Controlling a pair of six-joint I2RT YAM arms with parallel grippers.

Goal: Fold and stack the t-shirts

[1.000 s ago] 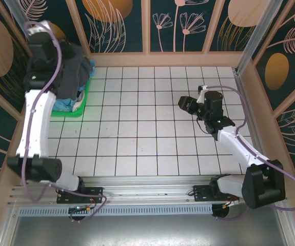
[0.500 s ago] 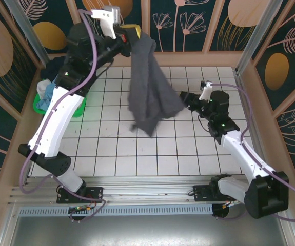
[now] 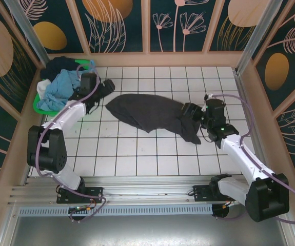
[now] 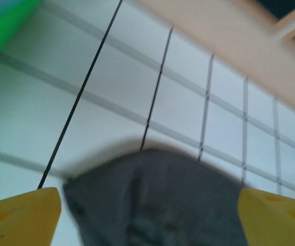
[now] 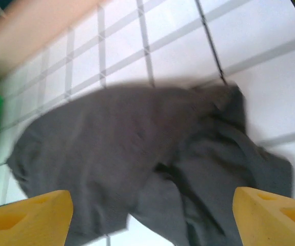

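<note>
The charcoal t-shirt (image 3: 147,114) is no longer hanging from the left gripper (image 4: 148,215) — it is lying crumpled just ahead of those wide-open, empty jaws. The right gripper (image 5: 150,215) is spreading too, apparently gripping nothing, so flattening is coming next.

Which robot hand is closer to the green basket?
Left. The left hand is close beside the green basket, at one end of the grey shirt. The right hand is at the shirt's other end, far from the basket.
</note>
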